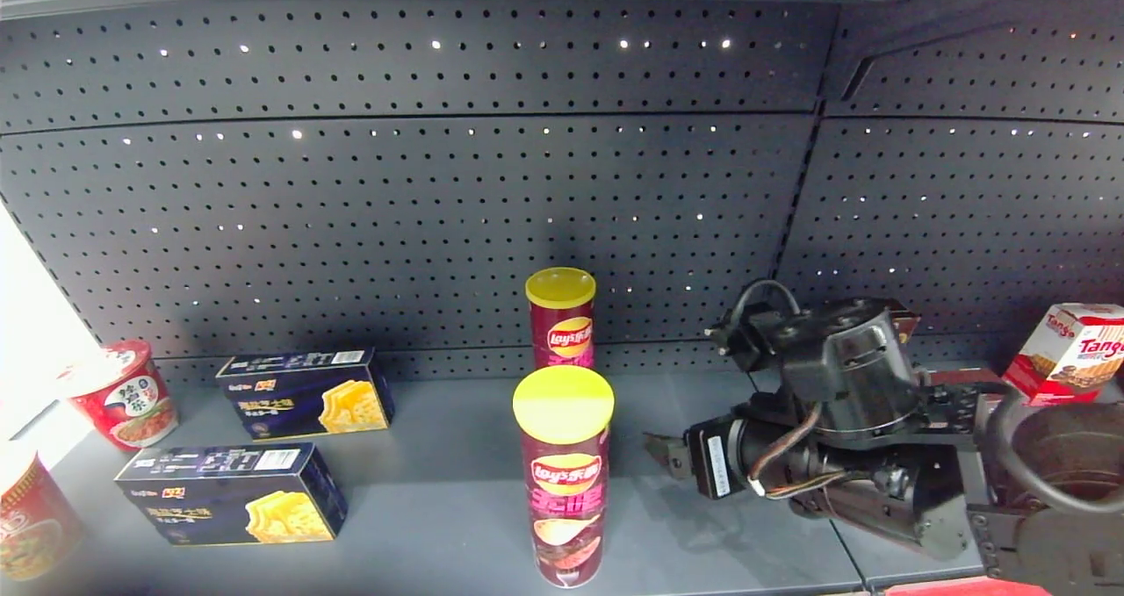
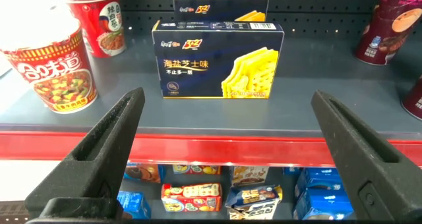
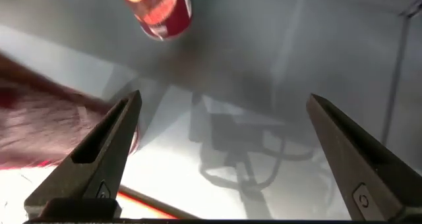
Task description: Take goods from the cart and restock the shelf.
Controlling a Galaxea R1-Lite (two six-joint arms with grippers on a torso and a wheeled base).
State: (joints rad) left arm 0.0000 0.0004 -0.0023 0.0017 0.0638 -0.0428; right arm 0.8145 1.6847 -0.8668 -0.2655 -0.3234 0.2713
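Pincers are both gaping wide w/ nothing btwn the fingers. Right pincer (image 3: 224,99) is lying low over the shelf (image 1: 421,508), its arm stretching in from the shelf's right end, tips pointing at the front can (image 1: 562,473). That can is standing upright just ahead of the tips, apart, not touching. Rear can (image 1: 560,315) is standing upright behind it, farther from the pincer, near the pegboard (image 1: 395,210). In the right wrist view a red blur is sitting just beside one finger; can't tell what it is. Wafer box (image 1: 1076,350) is sitting behind the right arm, at the shelf's far end.

Left pincer (image 2: 227,94) is hovering outside the shelf's red front strip (image 2: 211,148), facing the front box (image 2: 217,62); rear box (image 2: 221,5) is lying straight behind that. Near cup (image 2: 53,62) and far cup (image 2: 99,20) are standing beyond one finger, the two cans beyond the other. Packs (image 2: 198,194) on a lower shelf are showing under the strip.
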